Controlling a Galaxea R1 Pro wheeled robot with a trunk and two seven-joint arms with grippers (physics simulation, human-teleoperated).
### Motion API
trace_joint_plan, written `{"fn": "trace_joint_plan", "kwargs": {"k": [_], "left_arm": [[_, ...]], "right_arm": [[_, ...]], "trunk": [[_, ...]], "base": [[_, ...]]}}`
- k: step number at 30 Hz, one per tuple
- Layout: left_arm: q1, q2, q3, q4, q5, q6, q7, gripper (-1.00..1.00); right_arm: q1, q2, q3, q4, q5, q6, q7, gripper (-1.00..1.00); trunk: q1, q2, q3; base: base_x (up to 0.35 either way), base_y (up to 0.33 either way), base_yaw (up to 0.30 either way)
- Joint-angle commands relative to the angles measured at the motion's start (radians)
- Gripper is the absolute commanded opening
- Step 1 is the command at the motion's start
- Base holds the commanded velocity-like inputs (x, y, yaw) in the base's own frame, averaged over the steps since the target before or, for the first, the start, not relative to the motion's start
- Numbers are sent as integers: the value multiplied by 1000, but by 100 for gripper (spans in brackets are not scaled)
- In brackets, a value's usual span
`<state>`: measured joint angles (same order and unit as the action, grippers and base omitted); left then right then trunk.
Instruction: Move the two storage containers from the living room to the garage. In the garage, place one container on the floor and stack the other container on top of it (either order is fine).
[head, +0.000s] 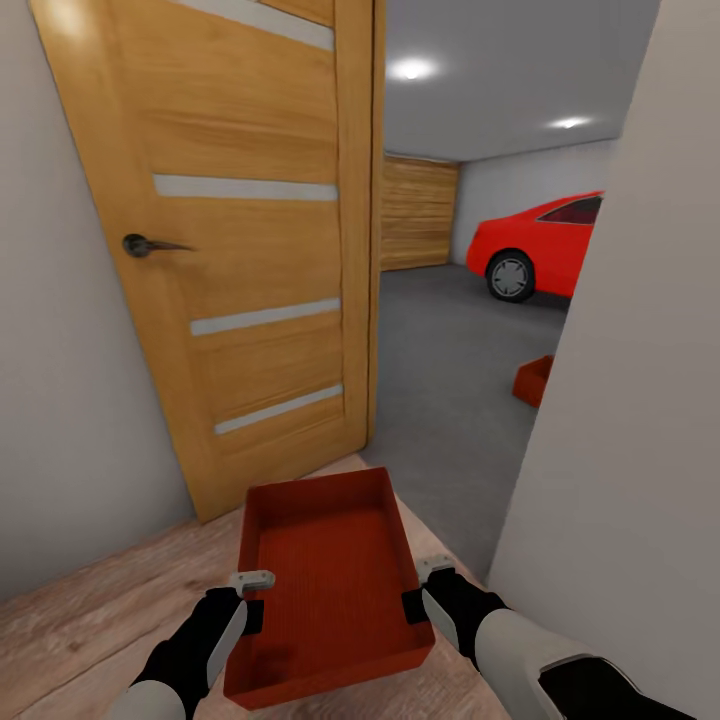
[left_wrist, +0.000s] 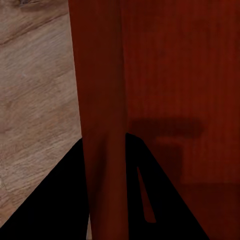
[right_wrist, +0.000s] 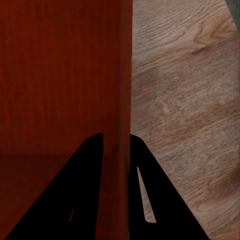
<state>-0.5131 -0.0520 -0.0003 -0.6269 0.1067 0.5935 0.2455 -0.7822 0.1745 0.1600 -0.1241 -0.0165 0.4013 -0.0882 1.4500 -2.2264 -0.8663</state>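
Observation:
I hold a red-orange ribbed storage container (head: 330, 585) level over the light wood planks (head: 90, 620), just before the garage doorway. My left gripper (head: 252, 597) is shut on its left wall (left_wrist: 102, 100), one finger on each side. On the opposite wall (right_wrist: 122, 75) my right gripper (head: 424, 592) is shut the same way. The second storage container (head: 536, 380) rests on the garage's dark-grey concrete floor (head: 450, 340), half hidden behind the white wall corner.
An open wooden door (head: 250, 250) with a dark handle (head: 145, 245) stands at the left of the doorway. A white wall (head: 630, 400) bounds the right side closely. A red car (head: 540, 245) is parked deep in the garage, beside a wooden panel wall (head: 418, 212).

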Motion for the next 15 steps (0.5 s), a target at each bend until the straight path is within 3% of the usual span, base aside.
{"fn": "trace_joint_plan", "kwargs": {"k": [1, 15], "left_arm": [[1, 1, -15, 1, 57, -3, -29, -100], [1, 1, -16, 1, 57, -3, -29, -100]], "right_arm": [[-17, 0, 19, -3, 17, 8, -1, -100], [-17, 0, 19, -3, 17, 8, -1, -100]], "trunk": [[0, 0, -1], [0, 0, -1]], "base": [[341, 141, -128], [341, 141, -255]]}}
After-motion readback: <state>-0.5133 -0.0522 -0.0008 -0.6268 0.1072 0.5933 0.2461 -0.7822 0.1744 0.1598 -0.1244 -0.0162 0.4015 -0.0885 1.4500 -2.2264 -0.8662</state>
